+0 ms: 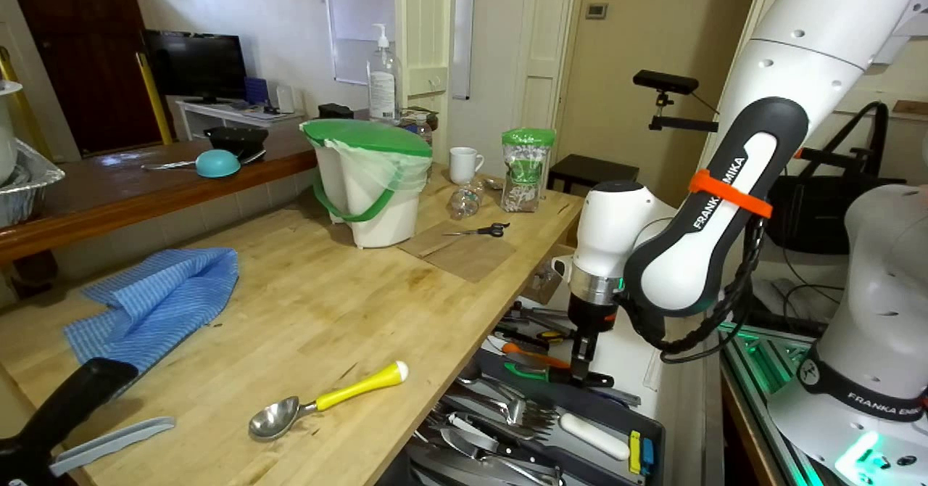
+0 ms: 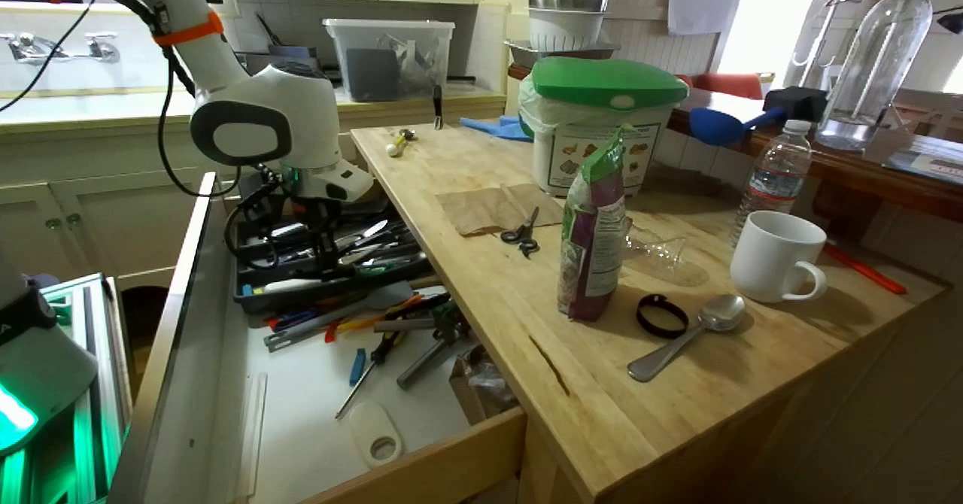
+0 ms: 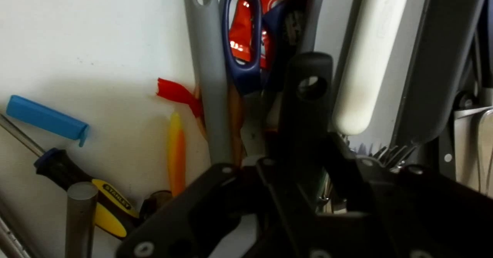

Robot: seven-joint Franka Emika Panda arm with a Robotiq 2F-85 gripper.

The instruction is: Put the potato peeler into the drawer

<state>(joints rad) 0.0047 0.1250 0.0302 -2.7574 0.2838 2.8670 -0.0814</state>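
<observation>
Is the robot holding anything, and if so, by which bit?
Yes, it looks like the potato peeler: the jaws are shut on its black handle, leaving the end with the hole sticking out.

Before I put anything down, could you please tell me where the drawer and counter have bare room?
In the drawer, the floor between the white strip, blue clip and screwdriver. On the counter, between blue cloth, yellow-handled scoop and brown paper. Crowded: the cutlery tray and the utensils beside it.

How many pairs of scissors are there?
2: a black-handled pair on the wooden counter and a blue-handled pair in the drawer, where more may be hidden.
</observation>
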